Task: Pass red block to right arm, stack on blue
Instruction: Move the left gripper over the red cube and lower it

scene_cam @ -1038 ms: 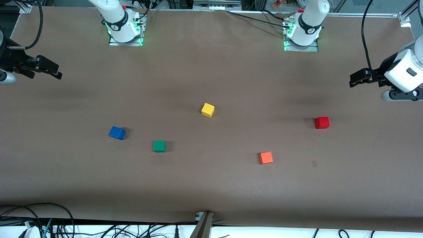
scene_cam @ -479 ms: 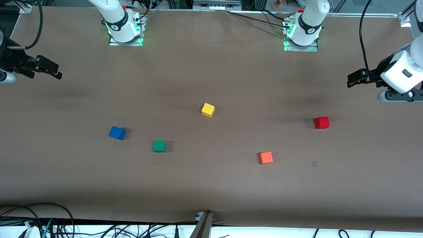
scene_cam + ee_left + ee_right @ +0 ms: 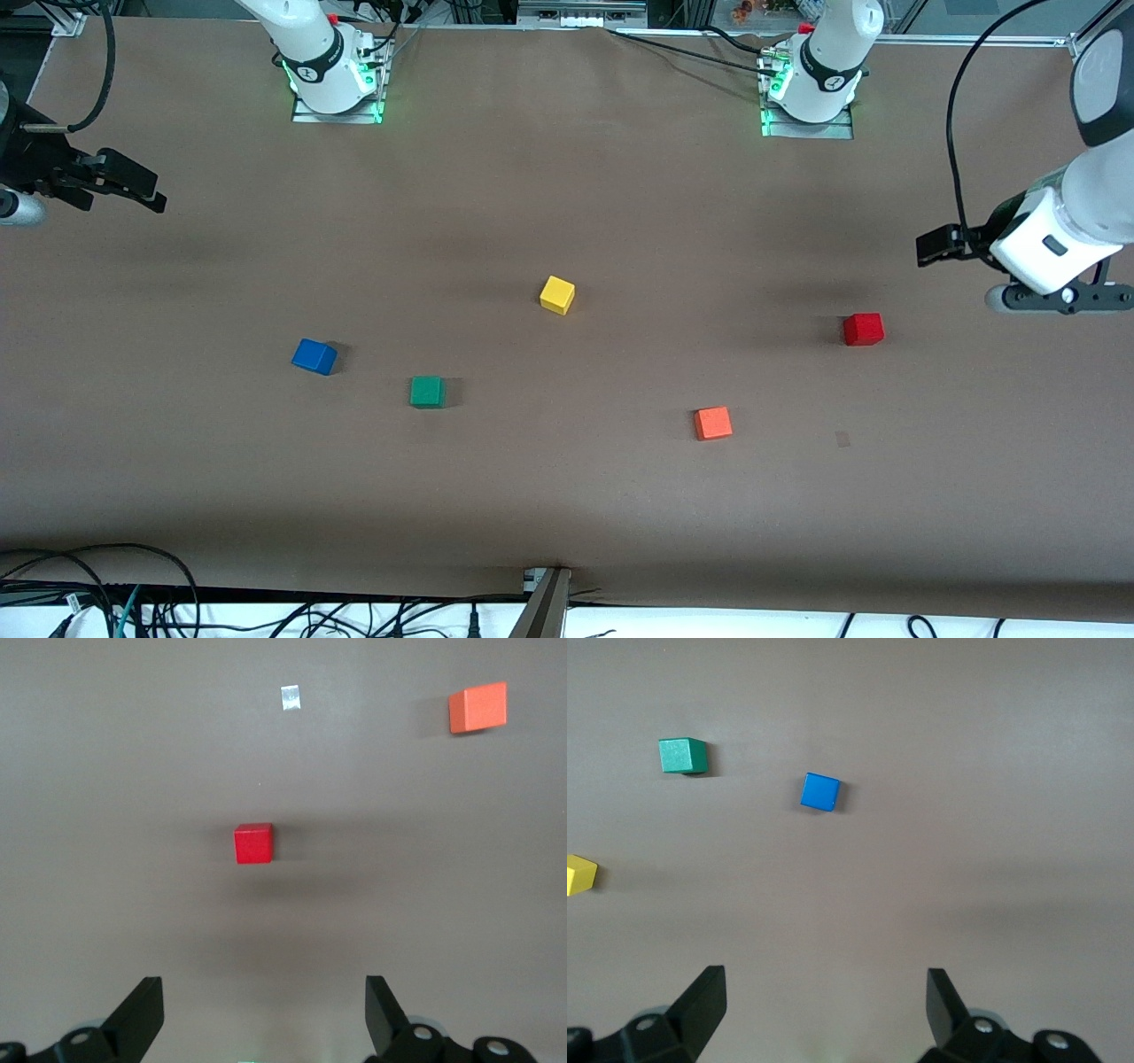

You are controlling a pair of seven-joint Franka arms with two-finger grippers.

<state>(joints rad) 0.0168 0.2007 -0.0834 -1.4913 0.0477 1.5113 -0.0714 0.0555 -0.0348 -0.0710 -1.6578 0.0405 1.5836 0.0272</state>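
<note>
Front view: red block [image 3: 863,329] roughly table-square

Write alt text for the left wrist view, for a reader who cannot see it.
The left gripper hangs above the brown table with its fingers open and empty. The red block lies on the table ahead of it, and an orange block sits apart from the red one.
</note>
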